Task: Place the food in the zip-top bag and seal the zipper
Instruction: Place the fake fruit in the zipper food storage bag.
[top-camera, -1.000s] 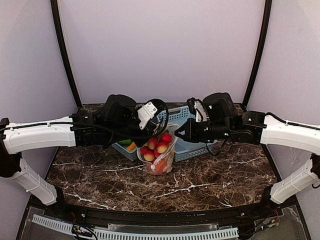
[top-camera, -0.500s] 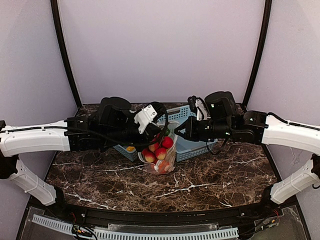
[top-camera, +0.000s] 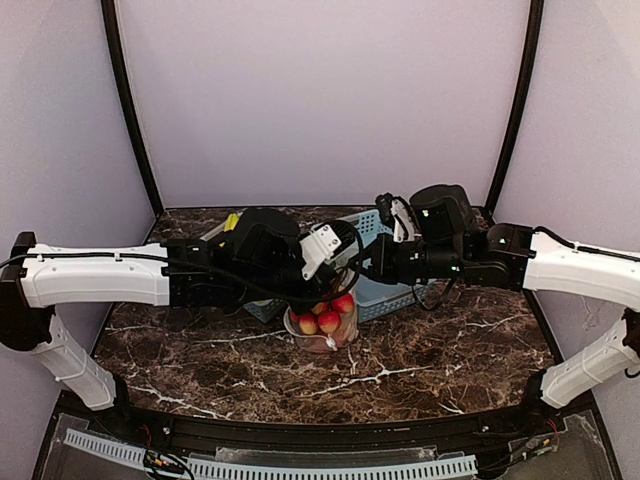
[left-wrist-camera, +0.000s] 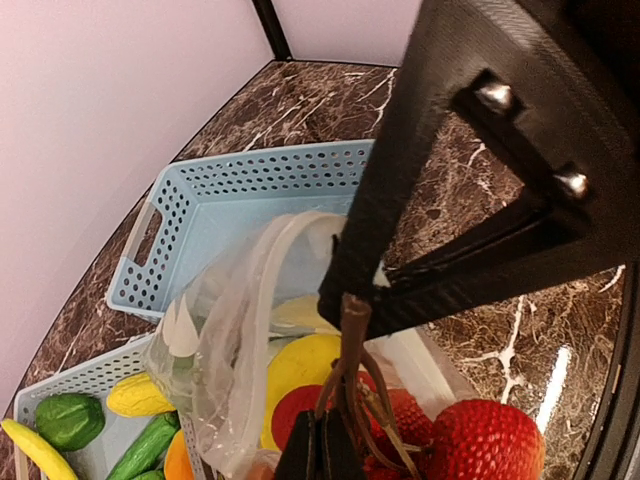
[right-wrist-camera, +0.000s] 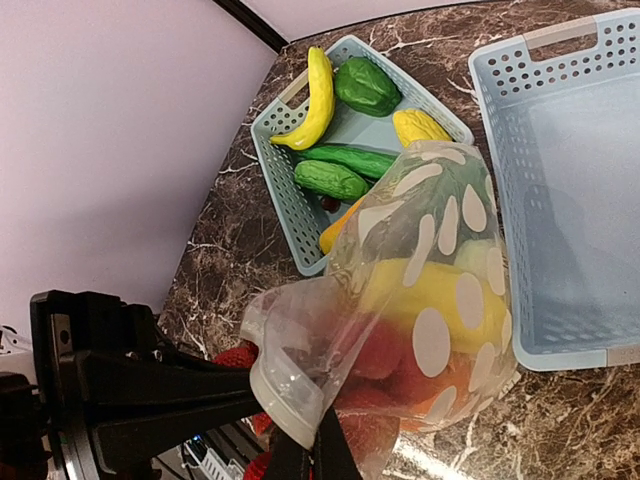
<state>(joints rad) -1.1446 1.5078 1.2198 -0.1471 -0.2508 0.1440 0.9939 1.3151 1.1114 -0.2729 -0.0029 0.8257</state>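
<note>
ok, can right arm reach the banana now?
Probably not: the right hand is shut on the bag. The banana lies uncovered in its basket, but the left arm is also in the way.

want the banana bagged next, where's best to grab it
Probably the banana at its slim middle, from straight above with the jaws across its width: it lies flat along the basket wall, so a sideways approach looks blocked.

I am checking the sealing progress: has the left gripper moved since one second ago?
Yes. The left gripper slid rightward, toward the right-hand blue basket and nearer the right gripper.
</note>
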